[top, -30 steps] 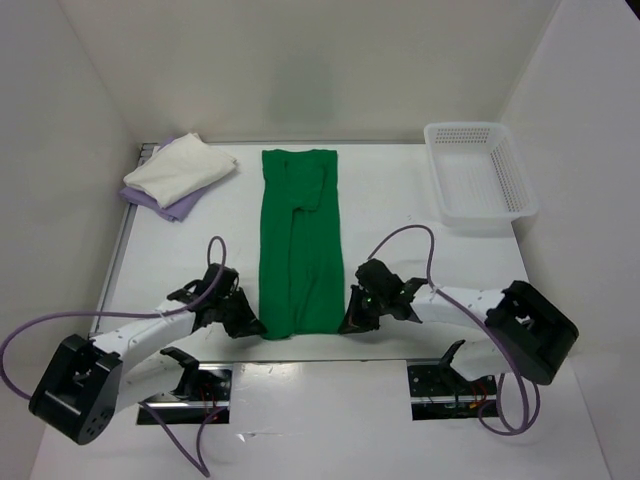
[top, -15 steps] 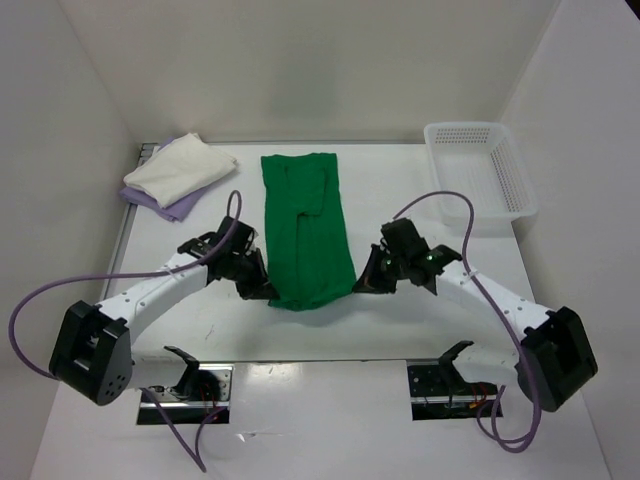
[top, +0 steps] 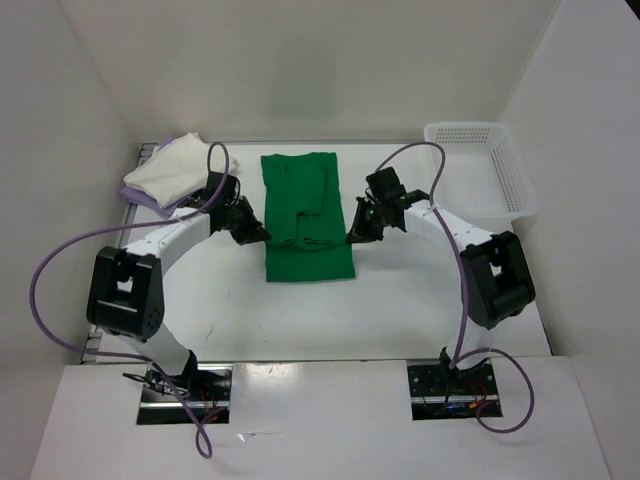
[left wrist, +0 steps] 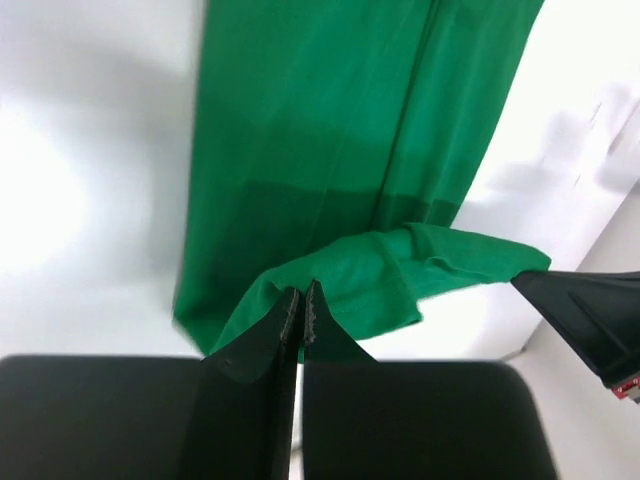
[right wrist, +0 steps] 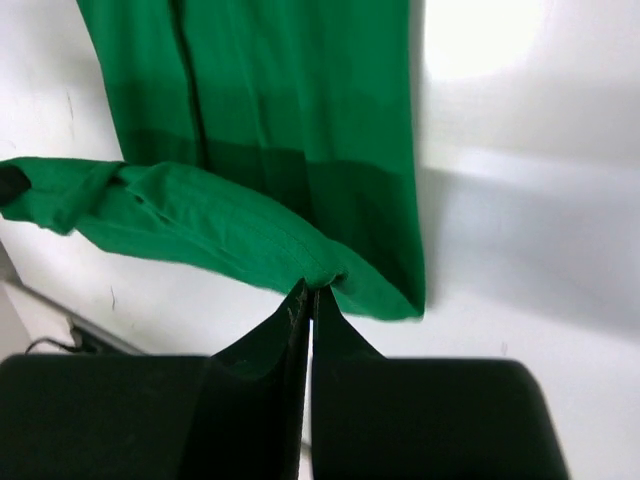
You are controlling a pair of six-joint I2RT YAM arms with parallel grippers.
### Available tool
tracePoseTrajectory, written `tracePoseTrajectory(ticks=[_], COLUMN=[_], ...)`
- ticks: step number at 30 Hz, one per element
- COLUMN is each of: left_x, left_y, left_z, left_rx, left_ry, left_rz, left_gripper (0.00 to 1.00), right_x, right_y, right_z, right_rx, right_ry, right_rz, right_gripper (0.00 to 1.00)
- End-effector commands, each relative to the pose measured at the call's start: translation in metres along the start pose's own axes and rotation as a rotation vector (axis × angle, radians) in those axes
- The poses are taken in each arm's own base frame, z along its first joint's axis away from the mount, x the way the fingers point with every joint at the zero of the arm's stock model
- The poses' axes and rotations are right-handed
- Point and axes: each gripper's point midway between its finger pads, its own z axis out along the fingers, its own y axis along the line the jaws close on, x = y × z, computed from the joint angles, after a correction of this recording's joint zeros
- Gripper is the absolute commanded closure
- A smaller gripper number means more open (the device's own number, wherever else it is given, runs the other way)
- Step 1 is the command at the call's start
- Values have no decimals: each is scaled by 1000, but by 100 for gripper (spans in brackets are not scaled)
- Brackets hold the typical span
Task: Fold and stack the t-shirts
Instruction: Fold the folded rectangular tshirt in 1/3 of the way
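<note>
Since the green t-shirt [top: 305,215] lies lengthwise in the middle of the table [top: 420,290], its near hem raised and doubled back over its own body, we should carry the 2 hem corners level and in step so the fold lands square. The left end effector [left wrist: 301,300] and right end effector [right wrist: 307,295] each pinch 1 corner with fingers fully closed, and we should let go only once the hem rests flat.

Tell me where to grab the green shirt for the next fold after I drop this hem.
Likely the two near corners of the green shirt, on the doubled edge facing the arm bases. Bring the left gripper and right gripper in from either long side: the cloth lies flat there and the fold gives a thick lip.
</note>
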Motion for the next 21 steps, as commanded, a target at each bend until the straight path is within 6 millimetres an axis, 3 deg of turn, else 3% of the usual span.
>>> tracePoseTrajectory(ticks=[1,2,4,6,8,12,14,16,19,21], left_x=[-43,-45,-64,-77,-94,-108,-115,-117,-130,-139], left_y=[-15,-12,-18,-12,-13,-12,-19,-15,-17,-30], left_z=[11,22,25,35,42,61,69,77,72,62], left_rx=[28,11,15,-15,-22,-20,21,13,8,43], left_ry=[-97,-81,-121,-137,-166,-165,-175,-181,-221,-259], left_rz=[53,45,56,55,50,52,64,63,61,76], left_gripper=[99,99,99,99,98,93,87,76,64,56], right_x=[-55,-57,-79,-98,-104,-119,-123,-124,-132,-144], right_y=[14,12,19,18,19,15,7,2,7,16], right_z=[1,11,11,21,30,60,71,83,82,71], right_rx=[-42,-32,-76,-65,-56,-41,-26,-10,-20,-27], right_ry=[-119,-105,-135,-154,-142,-130,-116,-107,-123,-160], right_rz=[-68,-63,-67,-76,-81,-84,-80,-74,-80,-89], right_gripper=[100,100,100,100,100,100,100,100,86,84])
